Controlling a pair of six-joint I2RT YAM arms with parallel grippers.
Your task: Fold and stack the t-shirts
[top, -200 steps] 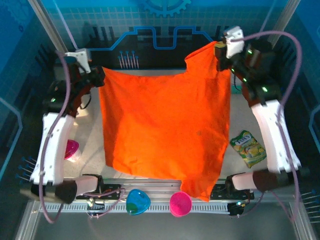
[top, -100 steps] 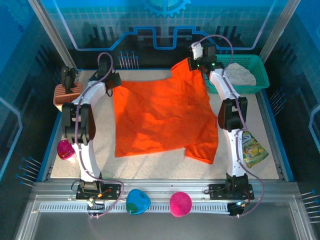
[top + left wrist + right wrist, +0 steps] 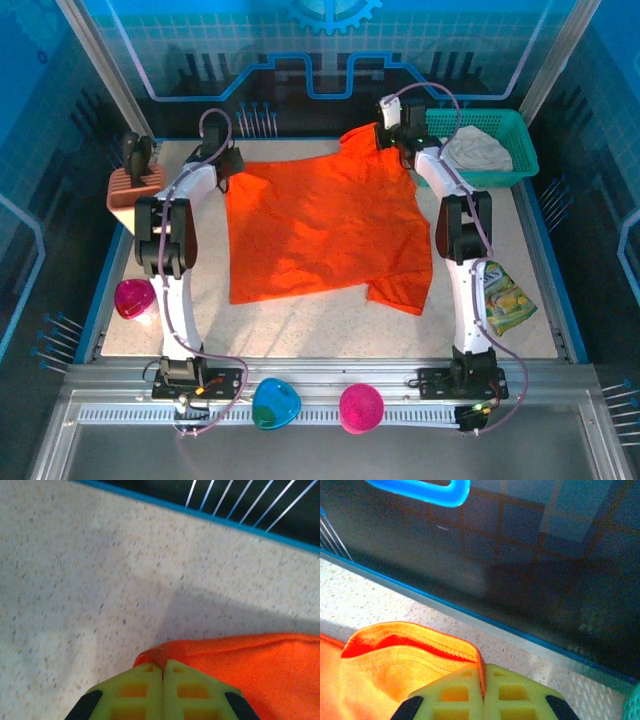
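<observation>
Top view: we find the orange t-shirt point(image 3: 320, 230) spread flat on the surface point(image 3: 300, 325), rumpled at its far right corner. The pale t-shirt point(image 3: 476, 150) lies in the basket point(image 3: 510, 176). We judge nothing folded or stacked yet.

Left wrist view: the left hand point(image 3: 163, 667) is clamped on a far shirt corner.

Right wrist view: the right hand point(image 3: 484, 672) pinches a hemmed edge, lifted off the surface.

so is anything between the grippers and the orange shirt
Nothing visible does. The left gripper and the right gripper are each shut on a far corner of the orange t-shirt, which lies spread on the table.
</observation>
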